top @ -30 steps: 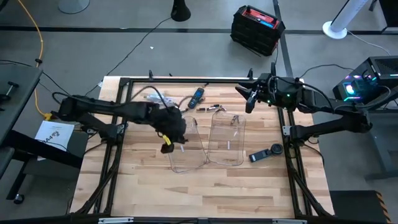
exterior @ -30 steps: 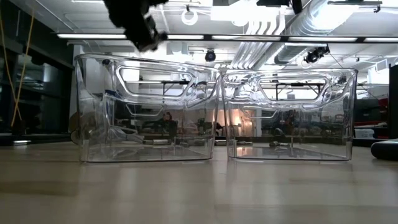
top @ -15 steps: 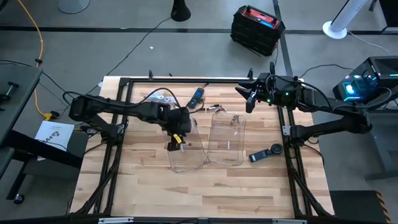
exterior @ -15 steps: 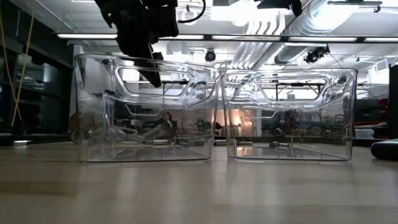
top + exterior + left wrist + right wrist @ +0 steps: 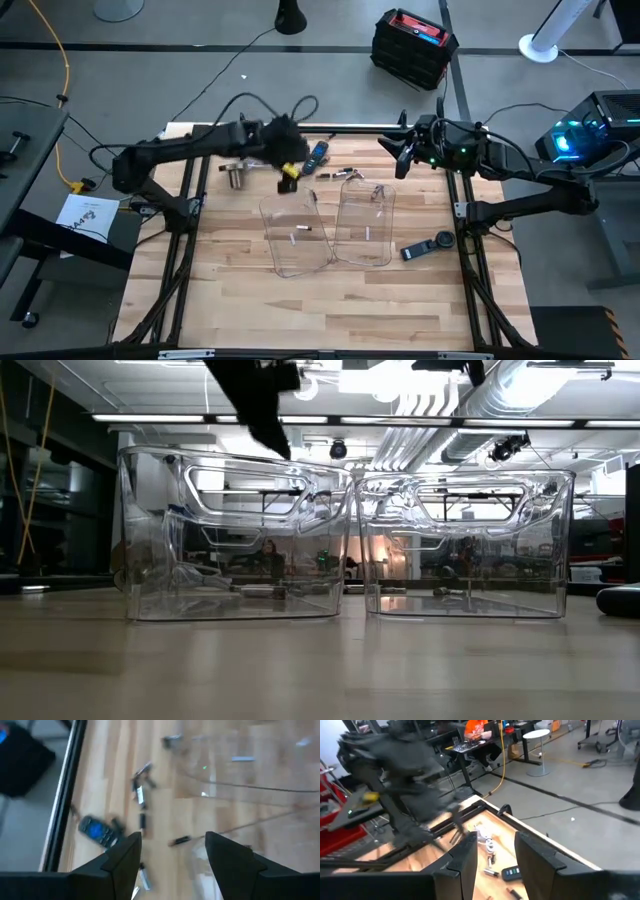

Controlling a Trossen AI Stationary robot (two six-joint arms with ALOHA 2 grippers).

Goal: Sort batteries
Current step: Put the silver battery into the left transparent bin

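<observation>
Batteries (image 5: 141,820) scattered at the table's far edge look light, rigid and roll-prone, best pinched mid-barrel by the left gripper (image 5: 172,851), fingers half-open and empty, while the right gripper (image 5: 490,855) waits part-open at the far right

Much of the scene is blurred or cropped.
The left wrist view smears the loose batteries (image 5: 141,820) and a dark remote (image 5: 98,831) on the table (image 5: 105,775). The low view cuts the left arm (image 5: 255,400) at its top edge, hiding most of it. The right wrist view blurs that arm (image 5: 402,775).
</observation>
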